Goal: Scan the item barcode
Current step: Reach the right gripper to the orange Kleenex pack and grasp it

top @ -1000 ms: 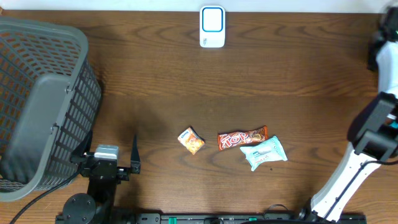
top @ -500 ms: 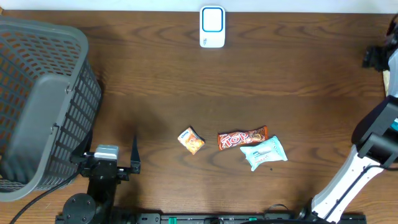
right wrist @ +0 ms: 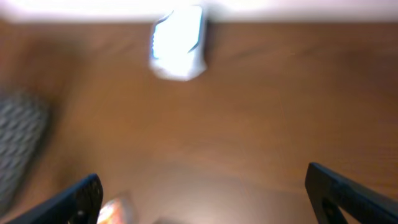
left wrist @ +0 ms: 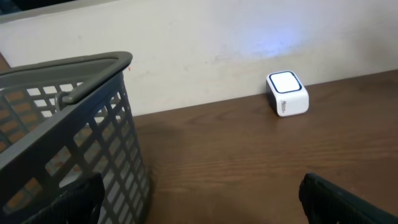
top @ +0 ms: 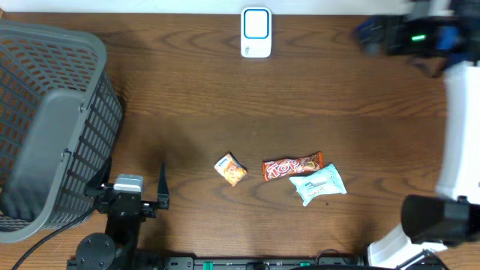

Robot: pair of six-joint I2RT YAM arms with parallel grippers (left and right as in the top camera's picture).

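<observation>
Wrapped snacks numbered three on the one brown wooden tabletop: one small orange packet, one red chocolate bar and one pale blue packet. There was one white scanner, a single box with one blue ring on its face. There was one grey mesh basket. Robot arms numbered two: the left arm and the right arm.
</observation>
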